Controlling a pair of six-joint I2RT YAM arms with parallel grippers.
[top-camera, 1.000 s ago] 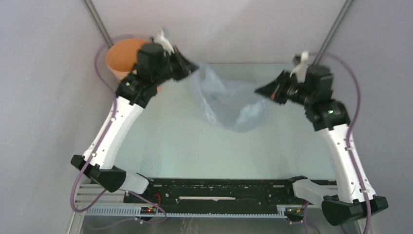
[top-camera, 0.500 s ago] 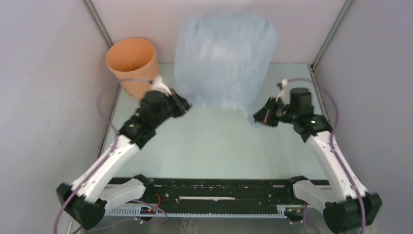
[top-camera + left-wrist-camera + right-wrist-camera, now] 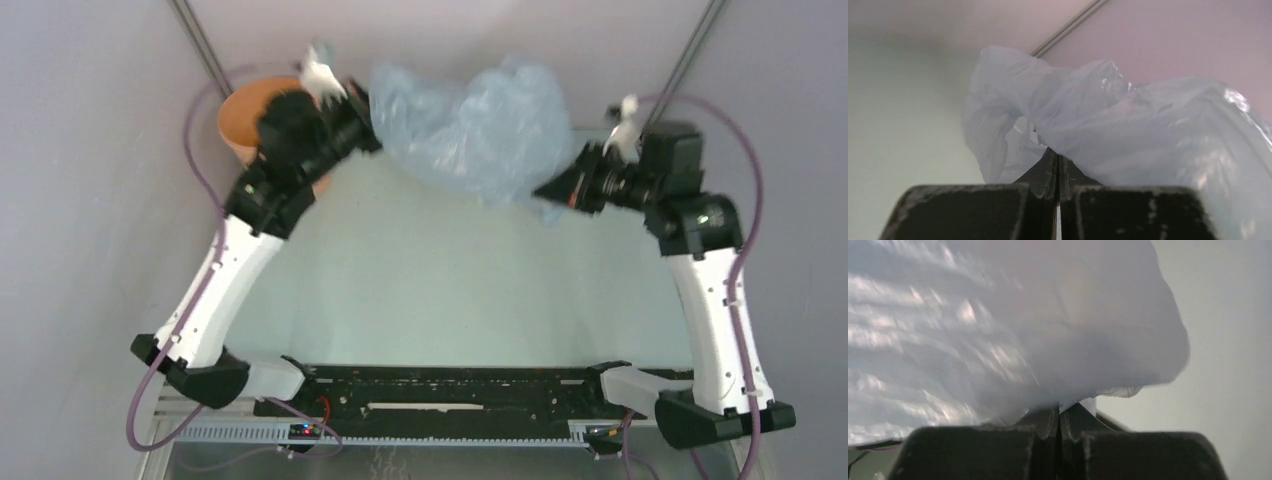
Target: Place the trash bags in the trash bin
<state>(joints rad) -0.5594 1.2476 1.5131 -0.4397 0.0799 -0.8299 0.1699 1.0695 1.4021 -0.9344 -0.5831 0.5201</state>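
The pale blue-grey trash bag (image 3: 470,125) billows in the air at the back of the table, stretched between both grippers. My left gripper (image 3: 368,128) is shut on the bag's left edge, right beside the orange trash bin (image 3: 245,115), which my left arm partly hides. My right gripper (image 3: 545,195) is shut on the bag's right edge. In the left wrist view the bag (image 3: 1128,125) bulges above the closed gripper (image 3: 1057,159). In the right wrist view the bag (image 3: 1013,325) fills the frame above the closed gripper (image 3: 1059,410).
Grey walls close in the table (image 3: 430,290) on the left, back and right. Metal frame posts (image 3: 200,45) stand at both back corners. The arm bases and a black rail (image 3: 450,390) line the near edge.
Both arms swung back toward the rear of the table. The bag, stretched tall and flat half a second ago, has dropped into a crumpled billow between the grippers. The left gripper moved up beside the bin.
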